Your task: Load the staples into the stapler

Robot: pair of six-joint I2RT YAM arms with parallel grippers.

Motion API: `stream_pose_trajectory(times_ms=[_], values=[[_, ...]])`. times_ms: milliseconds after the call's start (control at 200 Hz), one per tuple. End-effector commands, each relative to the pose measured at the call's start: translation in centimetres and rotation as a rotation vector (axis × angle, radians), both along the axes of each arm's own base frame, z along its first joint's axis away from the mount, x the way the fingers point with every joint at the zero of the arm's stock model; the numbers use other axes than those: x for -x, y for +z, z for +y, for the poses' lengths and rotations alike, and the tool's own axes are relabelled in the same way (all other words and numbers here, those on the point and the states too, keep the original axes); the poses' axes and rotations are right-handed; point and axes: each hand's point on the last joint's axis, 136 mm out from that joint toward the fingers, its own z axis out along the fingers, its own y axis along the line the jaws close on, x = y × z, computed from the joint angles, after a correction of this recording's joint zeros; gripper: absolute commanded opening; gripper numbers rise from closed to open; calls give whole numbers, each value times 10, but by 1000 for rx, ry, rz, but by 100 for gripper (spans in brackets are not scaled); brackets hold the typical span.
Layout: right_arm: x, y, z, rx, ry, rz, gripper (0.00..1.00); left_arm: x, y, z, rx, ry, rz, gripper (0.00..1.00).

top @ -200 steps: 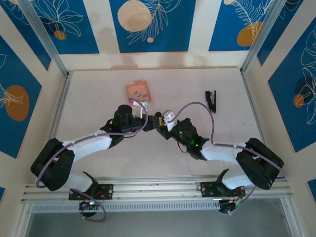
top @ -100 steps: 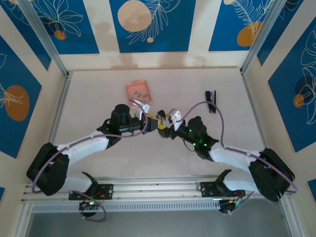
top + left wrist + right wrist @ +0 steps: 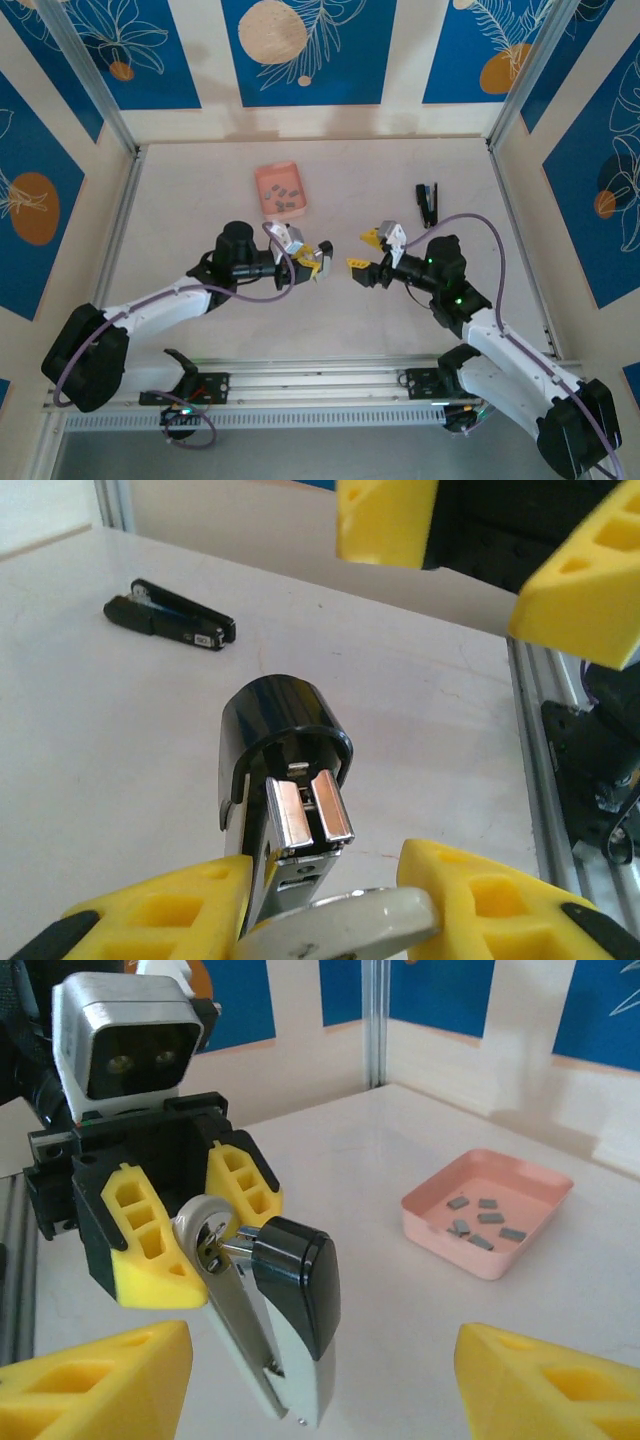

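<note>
The stapler (image 3: 290, 1300), silver-grey with a black cap, hangs above the table with its two arms spread upward from the hinge at its lower end. My left gripper (image 3: 200, 1225) is shut on the round free end of one arm. In the left wrist view the stapler (image 3: 295, 780) points away from the yellow fingers (image 3: 150, 910), its open metal channel facing the camera. My right gripper (image 3: 362, 250) stands open a short way right of the left gripper (image 3: 312, 260), with nothing between its fingers and apart from the stapler. The staples (image 3: 480, 1222) lie as several small grey strips in the pink tray (image 3: 279, 190).
A small black hinged tool (image 3: 427, 203) lies on the table at the back right, also seen in the left wrist view (image 3: 170, 620). Aluminium rails run along the table's left, right and near edges.
My right gripper has opened and drawn back to the right, off the stapler. The left gripper has kept the stapler and shifted slightly toward the near edge.
</note>
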Motion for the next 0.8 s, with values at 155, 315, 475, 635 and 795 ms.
stream_pose_trajectory(times_ms=[155,315,475,635,795], values=[[17,-12,15,107,84,41,73,26,32,-4,60,-196,-318,0],[5,-5,21,104,57,163,73,29,33,-3,47,-204,-367,0],[1,1,33,53,41,276,77,30,30,-5,28,-208,-377,0],[-1,-5,44,60,31,359,81,31,31,-7,28,-210,-387,0],[-3,-9,52,59,44,440,82,34,32,-9,31,-218,-388,0]])
